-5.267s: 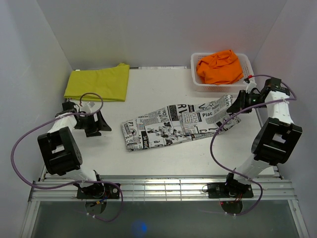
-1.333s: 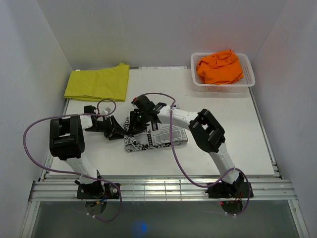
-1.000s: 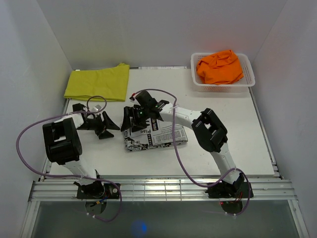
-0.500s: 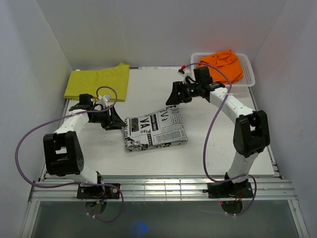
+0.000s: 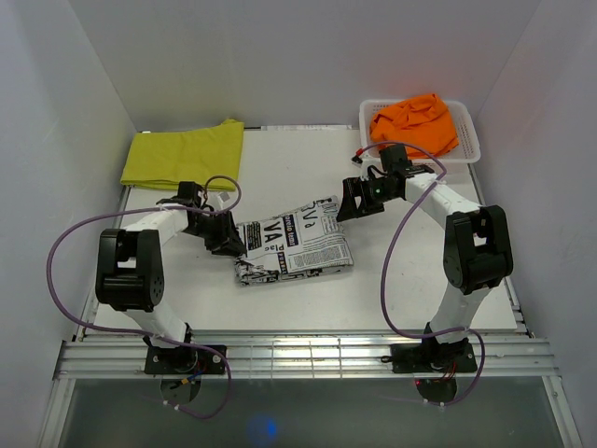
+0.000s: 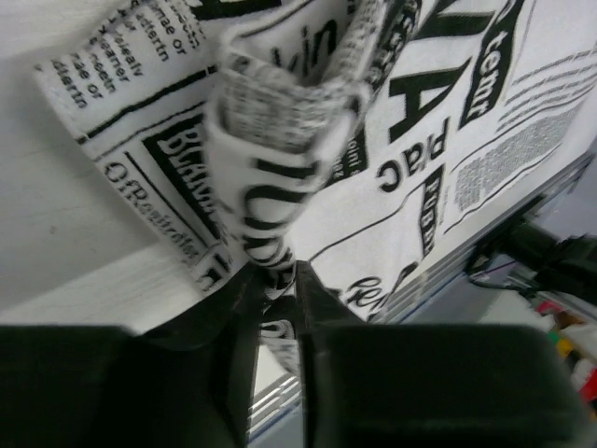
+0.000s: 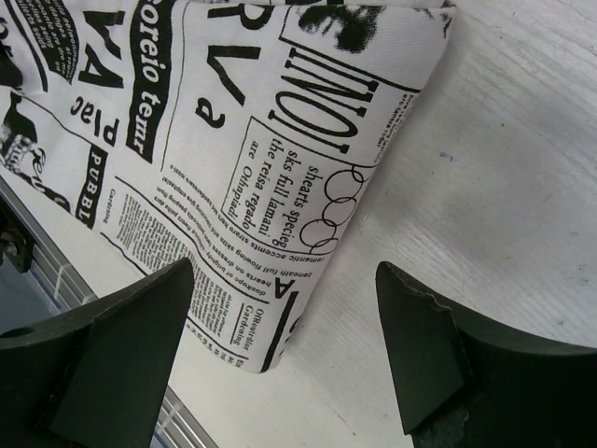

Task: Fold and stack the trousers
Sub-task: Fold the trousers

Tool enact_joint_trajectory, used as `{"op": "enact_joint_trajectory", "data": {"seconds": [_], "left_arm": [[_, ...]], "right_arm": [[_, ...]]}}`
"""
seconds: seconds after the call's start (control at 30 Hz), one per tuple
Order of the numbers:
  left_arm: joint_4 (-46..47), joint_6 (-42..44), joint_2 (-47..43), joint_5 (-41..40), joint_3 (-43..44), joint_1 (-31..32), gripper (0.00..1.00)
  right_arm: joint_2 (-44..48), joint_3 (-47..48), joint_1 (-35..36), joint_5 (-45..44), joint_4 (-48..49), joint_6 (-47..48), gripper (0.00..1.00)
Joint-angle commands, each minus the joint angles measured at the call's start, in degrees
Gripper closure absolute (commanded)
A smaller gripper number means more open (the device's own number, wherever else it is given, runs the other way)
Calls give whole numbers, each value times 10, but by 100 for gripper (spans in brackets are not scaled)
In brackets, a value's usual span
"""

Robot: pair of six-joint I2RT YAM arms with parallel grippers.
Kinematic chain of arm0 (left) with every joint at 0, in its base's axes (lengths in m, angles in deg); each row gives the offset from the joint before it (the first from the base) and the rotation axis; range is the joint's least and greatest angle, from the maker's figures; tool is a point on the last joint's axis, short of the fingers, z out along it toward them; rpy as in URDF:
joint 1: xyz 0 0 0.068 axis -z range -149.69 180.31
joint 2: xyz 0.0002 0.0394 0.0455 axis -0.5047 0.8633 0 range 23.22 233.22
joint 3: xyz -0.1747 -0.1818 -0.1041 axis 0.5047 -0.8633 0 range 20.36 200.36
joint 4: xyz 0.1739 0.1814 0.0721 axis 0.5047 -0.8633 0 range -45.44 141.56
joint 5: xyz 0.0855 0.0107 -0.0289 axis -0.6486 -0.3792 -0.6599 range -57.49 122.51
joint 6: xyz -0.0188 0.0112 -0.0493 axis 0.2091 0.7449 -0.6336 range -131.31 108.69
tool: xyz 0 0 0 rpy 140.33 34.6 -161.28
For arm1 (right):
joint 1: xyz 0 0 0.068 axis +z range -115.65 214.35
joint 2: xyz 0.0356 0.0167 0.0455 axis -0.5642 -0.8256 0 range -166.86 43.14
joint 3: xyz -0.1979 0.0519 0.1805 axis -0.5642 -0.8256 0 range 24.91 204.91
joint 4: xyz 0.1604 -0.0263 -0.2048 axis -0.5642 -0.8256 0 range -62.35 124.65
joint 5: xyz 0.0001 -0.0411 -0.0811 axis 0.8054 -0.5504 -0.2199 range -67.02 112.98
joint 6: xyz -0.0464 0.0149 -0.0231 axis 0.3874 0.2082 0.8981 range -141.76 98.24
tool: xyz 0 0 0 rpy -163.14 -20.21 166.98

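White bench (image 5: 420, 271) carries the folded newspaper-print trousers (image 5: 297, 245) at its middle; the cloth looks soft and limp, probably best pinched at a doubled edge. Left jaws are clamped on the trousers' left edge, while right jaws hang spread wide just past their far right corner.

We list three pairs.

1. Newspaper-print trousers (image 5: 294, 243): white with black print, folded into a thick rectangle, lying at the centre, left edge bunched up.
2. Yellow trousers (image 5: 184, 156): plain, folded flat, far left corner.
3. Orange trousers (image 5: 413, 124): plain, crumpled in a heap inside the basket (image 5: 420, 165), far right.
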Motion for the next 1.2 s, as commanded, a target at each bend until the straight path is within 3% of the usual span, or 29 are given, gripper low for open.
{"op": "enact_joint_trajectory", "data": {"seconds": [0.0,0.07,0.1,0.23,0.43,0.53,0.63,0.7,0.77,0.87,1.03,1.17], "left_arm": [[-2,1,-5,17,28,-1,75],[-21,7,-18,21,40,-1,88],[-27,7,-24,6,43,-1,88],[-58,12,-34,-31,52,-1,58],[-39,4,-15,-81,48,-1,50],[-39,8,7,-68,59,0,50],[-31,8,31,-44,68,2,56],[-36,11,40,-5,83,2,72],[-50,20,41,28,93,2,80],[-86,33,24,69,110,-1,100],[-134,31,-13,130,102,-26,100],[-121,46,20,98,46,-74,100]], "right_arm": [[2,-3,2,-3,8,14,16],[5,-3,3,-11,5,12,16],[7,-4,3,-13,4,12,16],[14,-7,3,-7,0,9,16],[16,-6,3,-11,-2,8,15],[17,-6,3,-11,2,6,15],[17,-3,3,-18,2,6,14],[18,-2,3,-24,1,7,14],[21,-3,3,-27,2,7,14],[26,-6,2,-30,2,7,14],[37,-2,0,-26,-4,6,14],[42,5,1,-9,-11,8,15]]}}
